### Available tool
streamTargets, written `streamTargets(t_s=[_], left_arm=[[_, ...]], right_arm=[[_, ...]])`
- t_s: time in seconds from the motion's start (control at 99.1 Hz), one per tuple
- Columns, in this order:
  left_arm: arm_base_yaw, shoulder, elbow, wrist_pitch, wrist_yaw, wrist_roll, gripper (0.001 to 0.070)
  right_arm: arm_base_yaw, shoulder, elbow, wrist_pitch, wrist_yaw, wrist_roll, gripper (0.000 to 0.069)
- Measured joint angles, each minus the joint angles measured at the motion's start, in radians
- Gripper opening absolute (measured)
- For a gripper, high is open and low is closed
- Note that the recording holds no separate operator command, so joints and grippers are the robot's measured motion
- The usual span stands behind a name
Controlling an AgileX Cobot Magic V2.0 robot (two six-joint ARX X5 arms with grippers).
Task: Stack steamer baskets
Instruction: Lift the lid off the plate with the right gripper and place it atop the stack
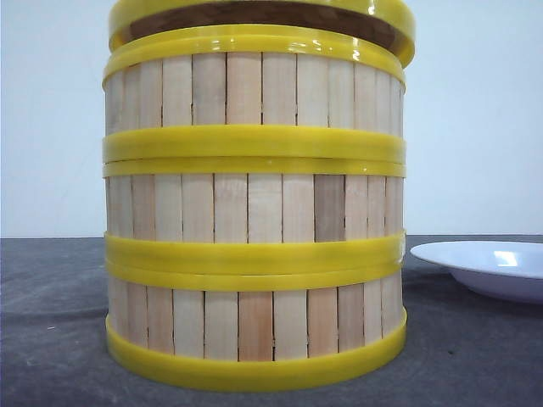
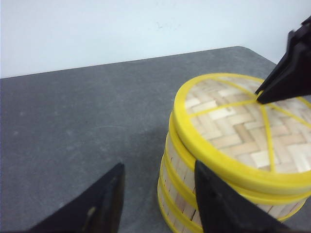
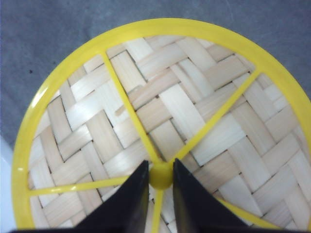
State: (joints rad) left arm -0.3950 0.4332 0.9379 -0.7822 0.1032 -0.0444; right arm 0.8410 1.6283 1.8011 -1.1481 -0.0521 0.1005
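My right tool (image 3: 160, 175) points straight down, its fingers (image 3: 131, 199) pinched nearly together around a small knob. My left tool (image 2: 158, 199) hangs with fingers spread, holding nothing.

The gray table (image 1: 51, 339) holds the stack of steamer baskets (image 1: 254, 254). A white plate (image 1: 488, 267) sits right of the stack.

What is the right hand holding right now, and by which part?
The right hand grips the woven lid by its yellow center knob. The left hand holds nothing.

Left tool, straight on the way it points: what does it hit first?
Probably the bare table. The open left tool points past the steamer baskets, which stand just beside one finger; depth is unclear.
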Motion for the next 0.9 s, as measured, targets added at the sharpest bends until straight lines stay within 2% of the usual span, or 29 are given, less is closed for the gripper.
streamTargets(t_s=[0.535,0.686,0.898], left_arm=[[0.0,0.0,0.0,-0.024,0.0,0.0,0.0258],[0.0,0.0,0.0,-0.024,0.0,0.0,0.0258],[0.0,0.0,0.0,-0.024,0.0,0.0,0.0258]], right_arm=[[0.009,0.021,0.0,-0.009,0.003,-0.007,0.0062],[0.009,0.021,0.0,-0.023,0.023,-0.007,0.0138],[0.009,0.021,0.0,0.002,0.03,-0.007,0.0327]])
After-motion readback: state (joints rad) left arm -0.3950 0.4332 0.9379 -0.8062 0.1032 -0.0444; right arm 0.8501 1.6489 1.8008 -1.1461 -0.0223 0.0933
